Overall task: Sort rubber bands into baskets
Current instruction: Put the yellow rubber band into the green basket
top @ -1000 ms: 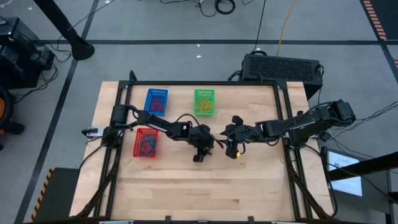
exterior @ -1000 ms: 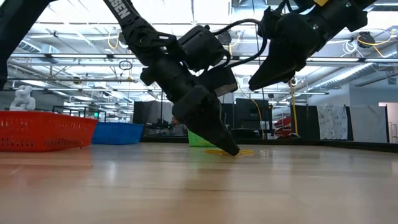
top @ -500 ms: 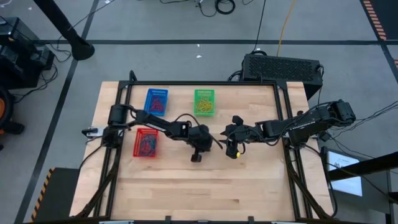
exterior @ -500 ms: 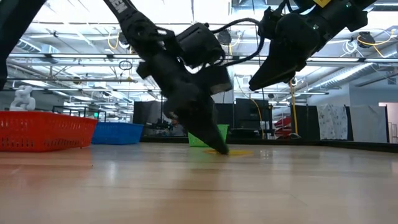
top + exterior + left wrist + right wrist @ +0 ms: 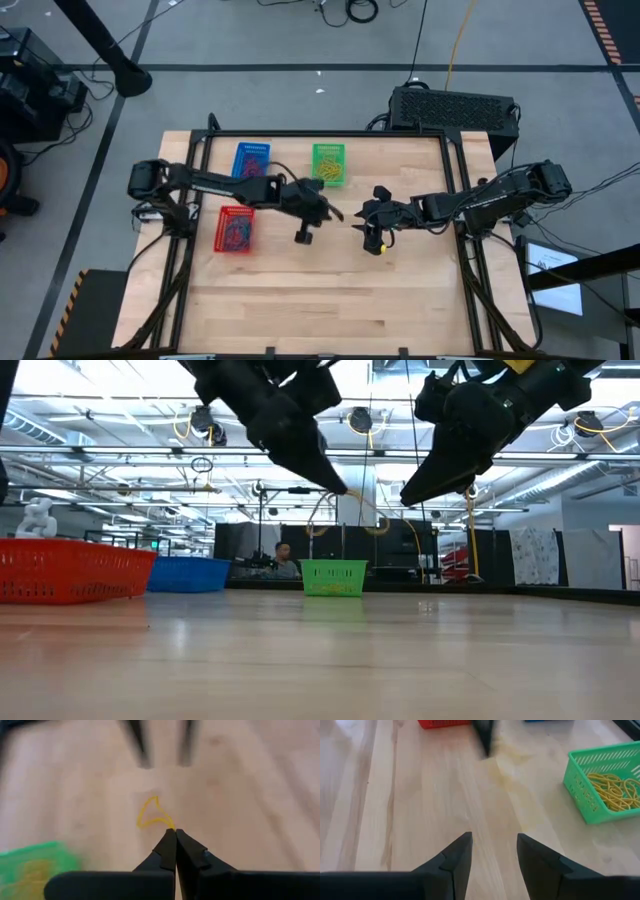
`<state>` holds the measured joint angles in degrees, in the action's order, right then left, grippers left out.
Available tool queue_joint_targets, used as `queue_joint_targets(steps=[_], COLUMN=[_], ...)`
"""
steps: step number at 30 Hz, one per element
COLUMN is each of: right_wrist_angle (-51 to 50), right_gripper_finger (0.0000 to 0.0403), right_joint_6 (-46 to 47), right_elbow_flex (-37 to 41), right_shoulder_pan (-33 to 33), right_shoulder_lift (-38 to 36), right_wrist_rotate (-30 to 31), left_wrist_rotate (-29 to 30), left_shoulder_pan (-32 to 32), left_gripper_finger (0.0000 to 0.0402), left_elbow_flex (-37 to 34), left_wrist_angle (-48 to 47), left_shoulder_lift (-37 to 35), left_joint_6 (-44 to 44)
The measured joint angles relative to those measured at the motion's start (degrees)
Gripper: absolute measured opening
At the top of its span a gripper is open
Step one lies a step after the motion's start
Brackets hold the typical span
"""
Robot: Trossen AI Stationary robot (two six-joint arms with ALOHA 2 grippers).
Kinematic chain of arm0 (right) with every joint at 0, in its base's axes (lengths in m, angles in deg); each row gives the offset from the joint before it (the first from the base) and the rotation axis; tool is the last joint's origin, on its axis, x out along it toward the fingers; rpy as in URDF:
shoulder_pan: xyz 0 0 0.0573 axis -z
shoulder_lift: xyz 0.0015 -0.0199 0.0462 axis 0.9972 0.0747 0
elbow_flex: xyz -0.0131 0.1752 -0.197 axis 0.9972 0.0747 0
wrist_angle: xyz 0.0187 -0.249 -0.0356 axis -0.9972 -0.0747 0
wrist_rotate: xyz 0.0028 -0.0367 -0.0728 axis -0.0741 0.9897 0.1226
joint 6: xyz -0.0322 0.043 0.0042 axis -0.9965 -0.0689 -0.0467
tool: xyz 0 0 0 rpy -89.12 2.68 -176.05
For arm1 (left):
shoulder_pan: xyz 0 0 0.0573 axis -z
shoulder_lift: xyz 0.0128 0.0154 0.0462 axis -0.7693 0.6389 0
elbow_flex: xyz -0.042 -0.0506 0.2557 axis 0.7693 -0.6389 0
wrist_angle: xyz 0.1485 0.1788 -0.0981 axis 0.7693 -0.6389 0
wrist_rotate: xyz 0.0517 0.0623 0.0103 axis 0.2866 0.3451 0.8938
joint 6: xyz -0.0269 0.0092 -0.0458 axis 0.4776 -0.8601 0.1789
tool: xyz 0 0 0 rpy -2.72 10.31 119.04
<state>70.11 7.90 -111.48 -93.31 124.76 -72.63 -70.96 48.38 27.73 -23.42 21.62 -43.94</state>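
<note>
Since a second ago the left gripper has lifted off the wood and swung up toward the upper middle of the high view, its fingers now pinched together on a yellow rubber band that dangles from the tips, visible in the low view at upper centre. The right gripper hovers at centre right of the high view, fingers apart and holding nothing. Three baskets sit on the table: the blue basket at upper left, the green basket at upper centre with yellow bands already in it, and the red basket at left. Only one band is loose, the held one. The grip looks thin, only a small bit of loop caught at the very tips, so a fast swing could shake it free short of the green basket, or the band could cling to a finger on release and be dragged off past the rim.
</note>
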Motion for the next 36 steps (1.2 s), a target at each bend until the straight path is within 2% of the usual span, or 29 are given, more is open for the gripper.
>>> queue_joint_targets(steps=[4, 12, 16, 19, 23, 26, 36], right_wrist_angle=[0.1, 0.1, 0.1, 0.1, 0.0, -0.1, -0.1], right_gripper_finger=[0.0148, 0.0148, 0.0148, 0.0148, 0.0148, 0.0148, 0.0148], right_joint_6=[0.1, 0.2, 0.2, 0.1, 0.0, -0.2, -0.2], right_elbow_flex=[0.0, 0.0, 0.0, 0.0, 0.0, 0.0, 0.0], right_shoulder_pan=[0.0, 0.0, 0.0, 0.0, 0.0, 0.0, 0.0], right_shoulder_lift=[0.0, 0.0, 0.0, 0.0, 0.0, 0.0, 0.0], right_wrist_rotate=[0.0, 0.0, 0.0, 0.0, 0.0, 0.0, 0.0], left_wrist_rotate=[3.3, 3.5, 3.1, 0.5, -3.4, -4.2, -4.3], left_shoulder_pan=[-3.5, -15.3, -20.8, -23.8, -25.5, -25.5, -25.5], left_gripper_finger=[0.0001, 0.0, 0.0, 0.0, 0.0, 0.0, 0.0012], left_elbow_flex=[0.0, 0.0, 0.0, 0.0, 0.0, 0.0, 0.0], left_wrist_angle=[0.0, 6.5, 13.0, 16.2, 19.7, 22.6, 19.7], left_shoulder_lift=[-1.8, 0.0, 2.5, 5.0, 8.4, 10.7, 12.4], left_joint_6=[-1.0, -0.2, 5.2, 8.7, 12.4, 14.5, 17.8])
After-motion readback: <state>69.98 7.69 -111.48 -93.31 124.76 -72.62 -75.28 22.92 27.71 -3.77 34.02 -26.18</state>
